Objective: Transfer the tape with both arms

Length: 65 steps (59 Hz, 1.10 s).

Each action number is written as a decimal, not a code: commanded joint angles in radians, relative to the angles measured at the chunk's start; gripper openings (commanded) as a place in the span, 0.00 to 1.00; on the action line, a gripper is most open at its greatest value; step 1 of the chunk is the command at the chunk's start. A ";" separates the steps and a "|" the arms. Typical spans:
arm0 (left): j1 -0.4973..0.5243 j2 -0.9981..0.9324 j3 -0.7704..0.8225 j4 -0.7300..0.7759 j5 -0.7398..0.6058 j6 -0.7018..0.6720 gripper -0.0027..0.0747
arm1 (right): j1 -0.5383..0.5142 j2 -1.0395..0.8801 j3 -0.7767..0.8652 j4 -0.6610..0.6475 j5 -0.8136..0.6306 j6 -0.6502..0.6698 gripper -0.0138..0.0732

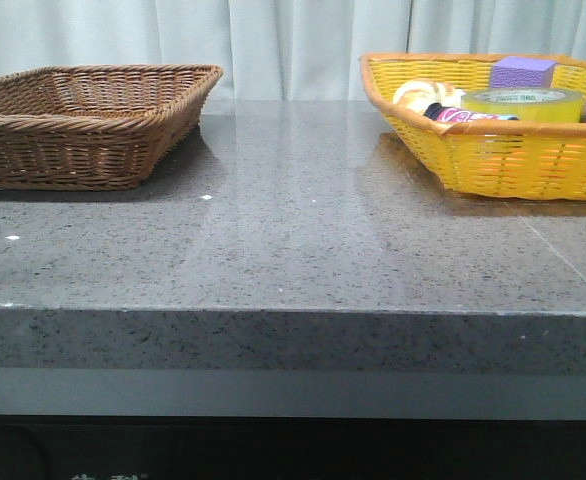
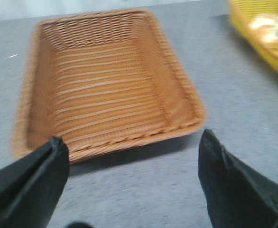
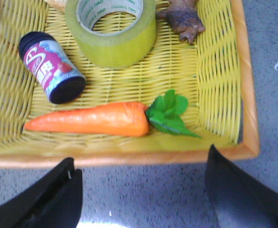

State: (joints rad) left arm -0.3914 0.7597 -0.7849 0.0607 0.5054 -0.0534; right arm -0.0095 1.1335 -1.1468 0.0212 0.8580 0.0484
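This looks like a staged robot test bench in a lab, not a home or shop. A thick grey speckled stone worktop (image 1: 293,250) stands before a plain pale curtain (image 1: 293,40) that closes off the whole background. Two wicker baskets, one brown (image 1: 83,125) and one yellow (image 1: 493,150), sit well apart on it, the yellow one holding unrelated props such as a toy carrot (image 3: 89,119).

Inside the tape (image 3: 111,32), the white core carries green print that I read as "neo" repeated around the ring, while the small can (image 3: 51,66) bears a red-and-white logo too blurred to read.
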 commanded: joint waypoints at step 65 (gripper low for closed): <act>-0.216 -0.001 -0.035 -0.149 -0.115 0.001 0.74 | -0.037 0.882 -0.931 0.051 0.248 0.015 0.67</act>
State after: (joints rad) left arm -0.5976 0.7597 -0.7849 -0.0776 0.4656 -0.0497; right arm -0.0371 2.0514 -2.0364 0.0583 1.1606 0.0626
